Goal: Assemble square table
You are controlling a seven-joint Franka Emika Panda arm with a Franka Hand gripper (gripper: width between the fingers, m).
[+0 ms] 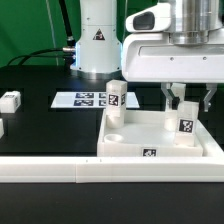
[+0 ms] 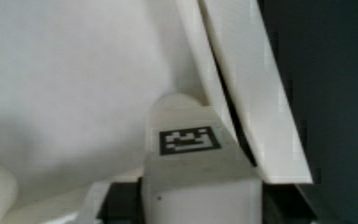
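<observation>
Our tool [image 1: 187, 100] straddles a tagged leg block [image 1: 186, 126] on the tabletop [image 1: 135, 140], fingers part open. They grip it; the wrist view shows it between them.

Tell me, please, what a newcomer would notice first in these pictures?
First, the gripper closed on a tagged leg block at the exterior view's right. That block stands upright in the white tabletop; a second leg block stands at its far left corner.
</observation>
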